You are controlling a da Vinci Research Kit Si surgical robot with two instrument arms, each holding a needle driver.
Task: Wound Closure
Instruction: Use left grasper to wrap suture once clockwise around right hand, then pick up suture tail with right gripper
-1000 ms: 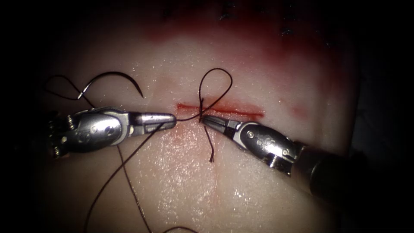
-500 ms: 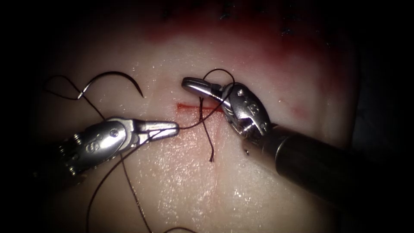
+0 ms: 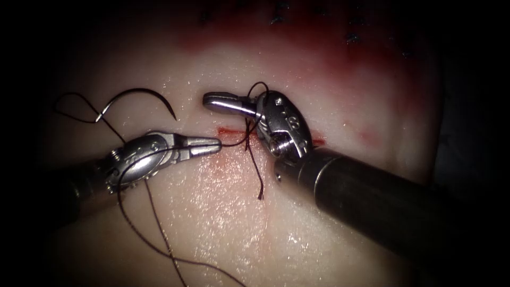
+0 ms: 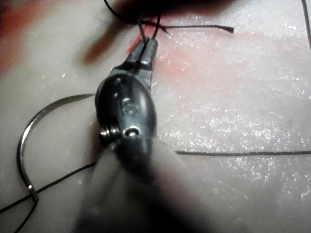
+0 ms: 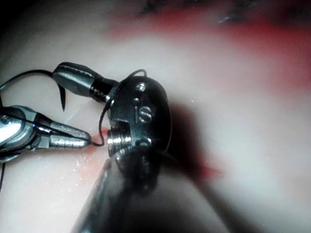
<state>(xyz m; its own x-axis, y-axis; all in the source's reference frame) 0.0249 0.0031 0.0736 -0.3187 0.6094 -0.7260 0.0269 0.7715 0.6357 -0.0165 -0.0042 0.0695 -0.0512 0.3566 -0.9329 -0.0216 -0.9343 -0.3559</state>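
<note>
Endoscope view: the left tool (image 3: pixel 211 143) lies low and nearly level, reaching in from the left with its tip just short of the cut (image 3: pixel 232 129); its jaws are clenched on the thread (image 3: pixel 232 143), which runs slack and curved from the tip into the loop round the right tool at the cut. The right tool (image 3: pixel 215 100) comes in steeply from the lower right, its wrist bent so its closed jaws point left above the cut, a loop of thread draped round them; whether anything is pinched between them cannot be made out. The needle (image 3: pixel 142 98) lies free on the tissue (image 3: pixel 223 212), upper left of the cut, held by neither tool. Left wrist view: the left tool (image 4: pixel 147 48) grips thread at the cut; the needle (image 4: pixel 34 141) rests beside it. Right wrist view: the right tool (image 5: pixel 73 77) sits above the left tool (image 5: pixel 77 141), thread looped over its neck.
</note>
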